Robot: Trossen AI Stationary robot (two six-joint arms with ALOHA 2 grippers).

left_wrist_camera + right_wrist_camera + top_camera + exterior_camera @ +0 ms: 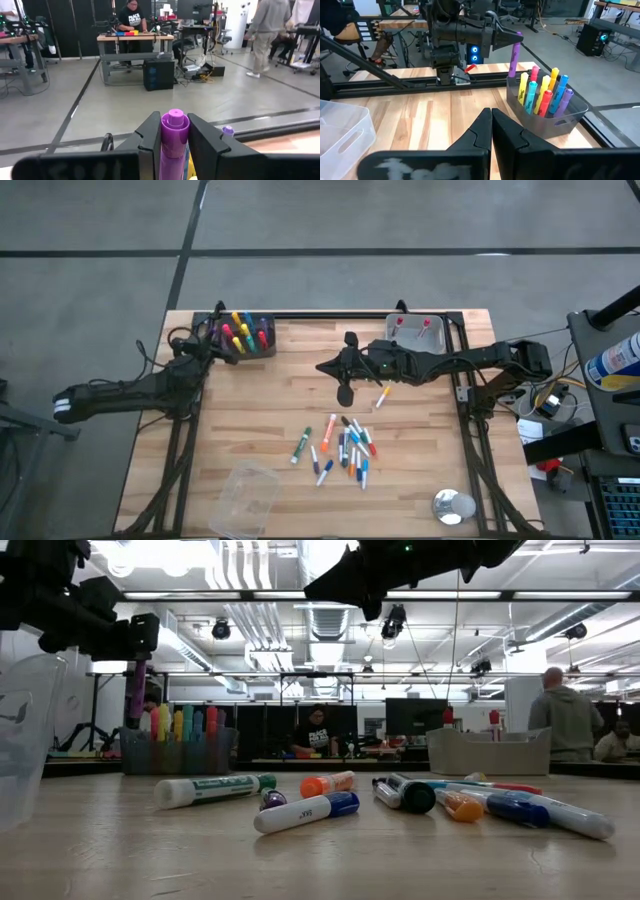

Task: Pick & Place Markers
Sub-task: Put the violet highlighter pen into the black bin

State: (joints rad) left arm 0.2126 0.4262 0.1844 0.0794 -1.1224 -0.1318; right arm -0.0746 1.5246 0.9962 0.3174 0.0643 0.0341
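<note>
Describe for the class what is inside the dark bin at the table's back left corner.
The dark bin holds upright markers in yellow, pink, blue, orange and purple. The left gripper holds a purple marker above it. The bin's wall hides the markers' lower ends.

We see a pale wood-grain desk (250, 430) on a black frame. The markers (342, 448) loose on it have white barrels with green, orange, blue, red and black caps. The dark grey bin (547, 122) carries yellow, pink, light blue, orange and purple highlighters (545, 92). The left claw (175, 137) is black and the marker in it (174, 145) is purple. The right claw (491, 125) is black too. There is a clear plastic tub (243, 500), a translucent white tray (418, 330) with red items in it, and a silver roll (452, 506).
</note>
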